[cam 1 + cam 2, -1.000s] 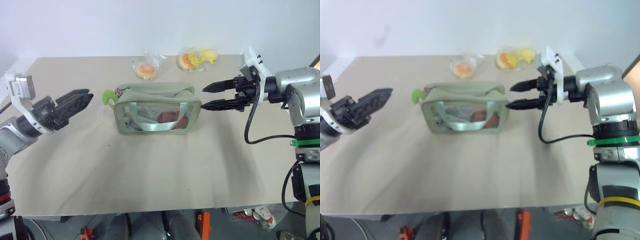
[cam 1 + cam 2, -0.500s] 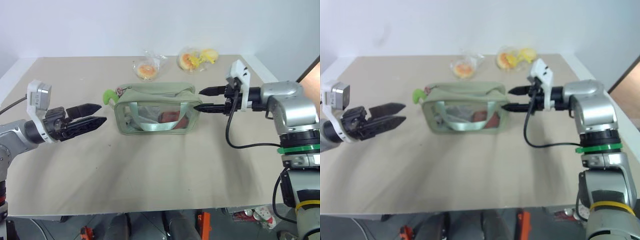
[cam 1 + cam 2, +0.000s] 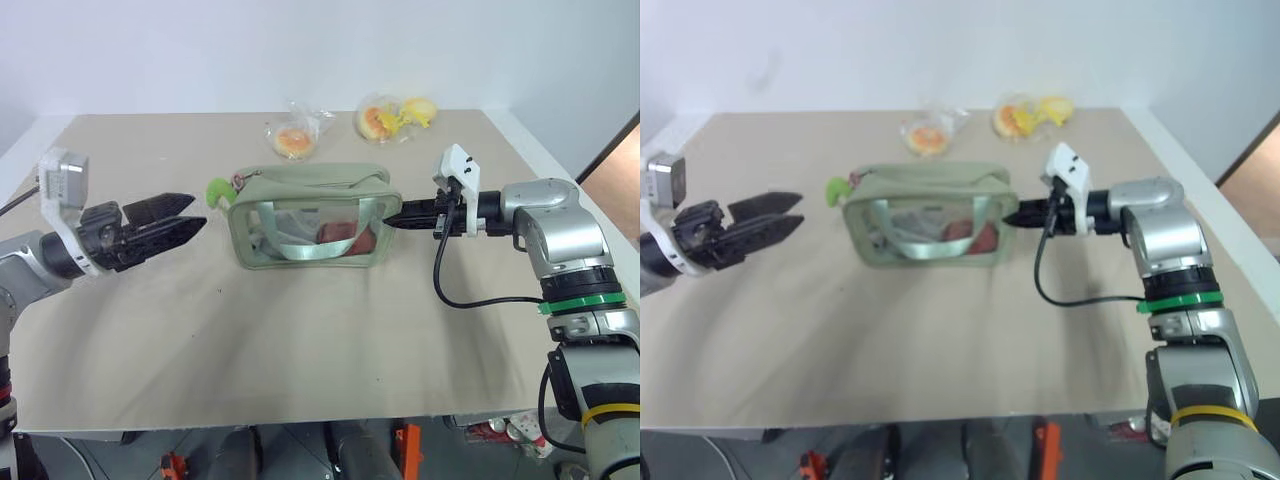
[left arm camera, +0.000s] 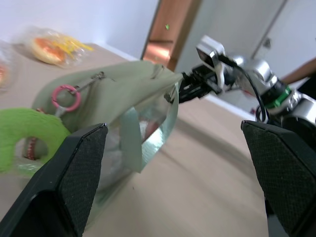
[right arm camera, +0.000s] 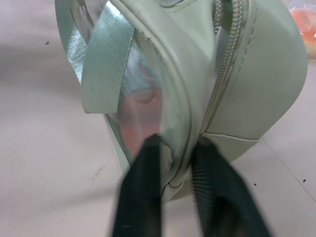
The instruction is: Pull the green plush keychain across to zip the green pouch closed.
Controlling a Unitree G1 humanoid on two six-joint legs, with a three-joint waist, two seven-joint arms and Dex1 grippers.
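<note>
The pale green pouch [image 3: 310,215] stands in the middle of the table, clear window facing me, its top zipper [image 5: 224,74] partly open. The lime green plush keychain [image 3: 218,190] hangs off the pouch's left end on a pink ring [image 4: 66,98]. My right gripper [image 3: 392,222] is shut on the pouch's right end, its fingers [image 5: 140,197] pinching the end seam. My left gripper [image 3: 198,211] is open just left of the keychain, pointing at it without touching it.
Two clear plastic bags hold orange and yellow items at the back of the table [image 3: 293,138] [image 3: 392,118]. The beige tabletop [image 3: 300,340] stretches bare toward its front edge. A black cable [image 3: 470,295] loops under my right wrist.
My right gripper came down and in toward the pouch's right end, then shut on it. My left gripper stays open beside the keychain, its wrist slightly turned.
</note>
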